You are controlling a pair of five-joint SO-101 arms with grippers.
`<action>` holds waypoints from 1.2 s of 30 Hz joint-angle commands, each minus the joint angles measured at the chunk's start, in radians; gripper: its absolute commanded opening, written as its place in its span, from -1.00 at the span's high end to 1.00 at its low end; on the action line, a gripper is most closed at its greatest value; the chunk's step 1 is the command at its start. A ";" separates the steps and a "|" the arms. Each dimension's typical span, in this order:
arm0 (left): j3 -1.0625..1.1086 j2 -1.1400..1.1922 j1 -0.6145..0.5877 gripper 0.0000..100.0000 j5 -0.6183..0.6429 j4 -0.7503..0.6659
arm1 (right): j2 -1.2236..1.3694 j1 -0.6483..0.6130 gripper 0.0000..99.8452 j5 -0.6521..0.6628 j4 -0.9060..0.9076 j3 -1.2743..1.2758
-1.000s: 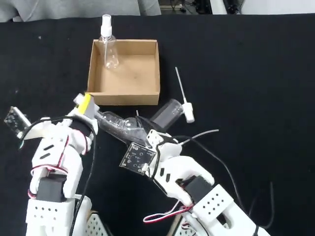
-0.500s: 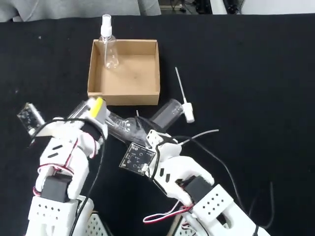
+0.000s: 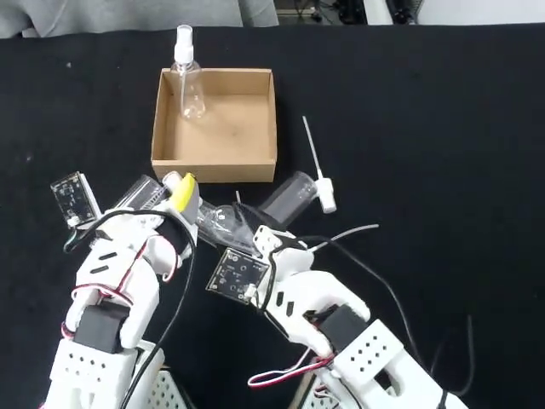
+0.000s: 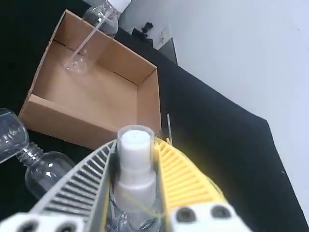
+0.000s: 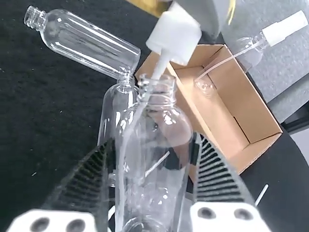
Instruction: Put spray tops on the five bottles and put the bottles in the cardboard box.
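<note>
My left gripper (image 4: 135, 141) is shut on a white spray top (image 4: 133, 153), just in front of the cardboard box (image 4: 147, 104). My right gripper (image 5: 152, 146) is shut on a clear bottle (image 5: 147, 126), held with its open neck up. The spray top (image 5: 175, 33) hangs tilted over that neck with its tube going down into the bottle. From above, the left gripper (image 3: 182, 192) and right gripper (image 3: 240, 225) meet at the held bottle (image 3: 223, 220), in front of the box (image 3: 215, 169). One capped bottle (image 3: 189, 78) leans in the box's far left corner.
An empty bottle (image 3: 289, 194) lies right of the held one, beside a loose spray top (image 3: 326, 194) with its long tube. Another empty bottle (image 3: 141, 193) lies by the left gripper. A thin white tube (image 3: 351, 232) lies near the right arm.
My left arm has swung right with the spray top, bringing it over the neck of the held bottle. The right arm has kept still.
</note>
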 commanded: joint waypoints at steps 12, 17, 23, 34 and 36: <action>-0.004 -0.011 -0.002 0.59 -0.008 -0.009 | -0.019 0.017 0.77 -0.003 -0.031 -0.004; -0.012 -0.011 -0.005 0.62 -0.012 -0.006 | -0.019 0.018 0.77 -0.003 -0.032 -0.004; -0.130 -0.011 -0.005 0.62 -0.014 0.163 | -0.019 0.023 0.77 -0.003 -0.035 -0.007; -0.180 -0.011 0.005 0.62 -0.014 0.221 | -0.019 0.023 0.77 -0.005 -0.038 -0.005; -0.176 -0.011 0.007 0.62 -0.041 0.221 | -0.019 0.023 0.77 -0.005 -0.038 -0.005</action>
